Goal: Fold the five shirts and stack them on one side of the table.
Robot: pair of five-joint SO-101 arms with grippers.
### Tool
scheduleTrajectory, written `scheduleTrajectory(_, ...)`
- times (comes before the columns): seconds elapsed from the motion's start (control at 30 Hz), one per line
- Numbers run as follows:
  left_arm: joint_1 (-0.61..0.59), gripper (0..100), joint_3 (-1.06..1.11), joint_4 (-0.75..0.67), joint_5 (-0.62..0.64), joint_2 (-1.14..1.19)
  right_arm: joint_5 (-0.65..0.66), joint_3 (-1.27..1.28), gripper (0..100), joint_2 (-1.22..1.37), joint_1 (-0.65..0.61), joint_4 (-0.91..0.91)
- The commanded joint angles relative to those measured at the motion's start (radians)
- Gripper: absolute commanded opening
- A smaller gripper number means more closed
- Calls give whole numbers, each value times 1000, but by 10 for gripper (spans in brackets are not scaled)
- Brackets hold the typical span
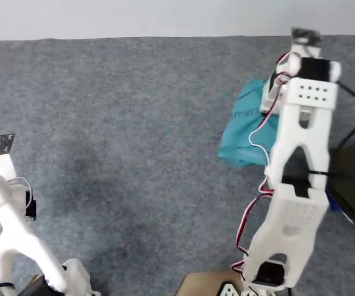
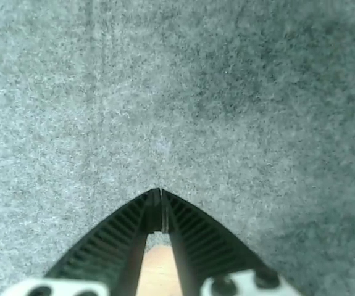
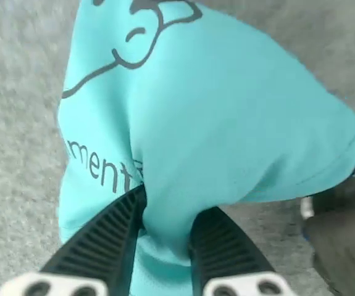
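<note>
The right gripper (image 3: 170, 213) had its jaws clamped on a bunched fold of the teal shirt (image 3: 214, 123), which sat folded toward the far right corner of the table (image 1: 134, 123). The left gripper (image 2: 160, 198) hung over grey felt at the near left corner, jaws pressed together with nothing in them.

My take: this looked like the carry-to-the-stack step. I'd carry the folded shirt to the right and lay it on the stack at the edge. A pinch that deep in the bunch could pull the folds loose, so go slow.

To watch: the stack, a dark garment on top, lay just beside the shirt at the right edge, easy to snag. The arm's own wires (image 1: 258, 132) hung over the shirt too.
</note>
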Motion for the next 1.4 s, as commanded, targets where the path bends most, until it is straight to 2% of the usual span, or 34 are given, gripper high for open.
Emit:
scheduleTrajectory(0.0, 6, 8, -8, -12, 5, -25, 11, -34, 9, -156, 56, 44)
scheduleTrajectory(0.3, 6, 8, -10, -14, -2, -25, 104, -34, 9, -252, 232, 44)
scheduleTrajectory(0.53, 8, 8, -10, -25, -52, -23, 112, -34, 9, -260, 372, 45)
scheduleTrajectory(0.67, 11, 8, -10, -34, -52, -23, 112, -23, 9, -275, 407, 45)
scheduleTrajectory(1.0, 132, 8, -10, -32, -46, -23, 110, 204, 9, -383, 483, 41)
scheduleTrajectory(1.37, 133, 8, -10, -34, -51, -23, 141, 215, 9, -317, 618, -5)
